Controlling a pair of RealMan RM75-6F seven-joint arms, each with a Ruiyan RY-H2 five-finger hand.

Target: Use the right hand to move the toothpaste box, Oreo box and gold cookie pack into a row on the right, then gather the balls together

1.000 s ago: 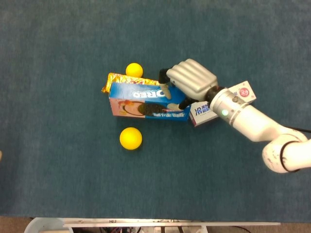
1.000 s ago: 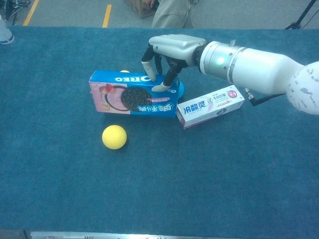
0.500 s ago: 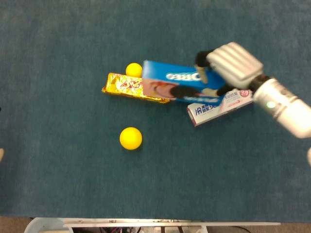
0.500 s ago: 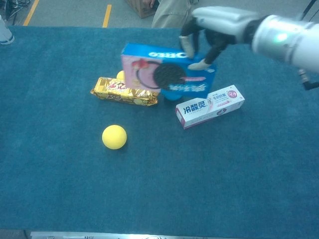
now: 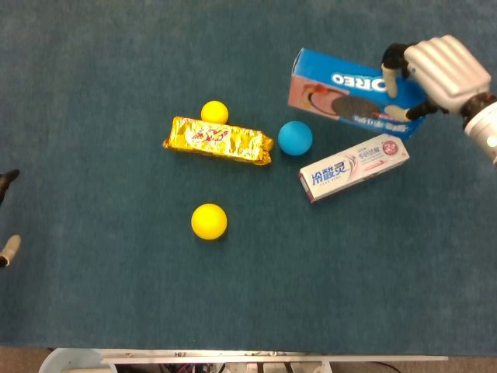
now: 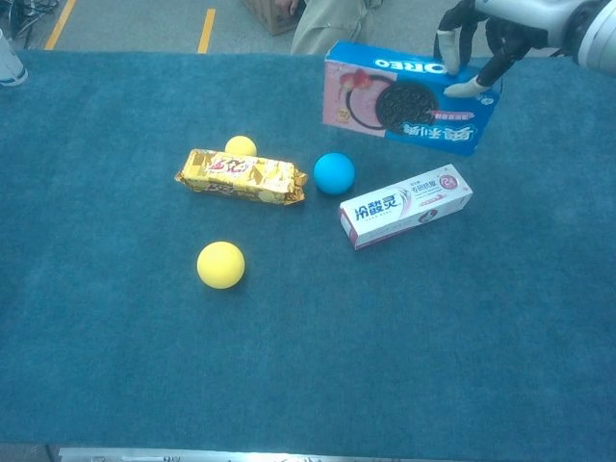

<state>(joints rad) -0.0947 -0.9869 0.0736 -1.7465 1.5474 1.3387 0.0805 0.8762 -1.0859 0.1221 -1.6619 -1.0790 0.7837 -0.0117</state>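
open carpet point(image 5: 373, 264) right of the toothpaste box point(image 5: 354, 167); blue ball point(image 5: 295, 137) just left

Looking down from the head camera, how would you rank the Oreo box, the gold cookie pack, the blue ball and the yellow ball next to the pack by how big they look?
1. Oreo box, held up nearer the camera, so perhaps flattered
2. gold cookie pack
3. blue ball
4. yellow ball, partly hidden by the pack

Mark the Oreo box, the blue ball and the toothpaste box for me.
Oreo box point(image 6: 404, 101): chest view, printed front face.
Blue ball point(image 5: 295, 137): head view, centre of ball.
Toothpaste box point(image 5: 353, 168): head view, middle of top face.
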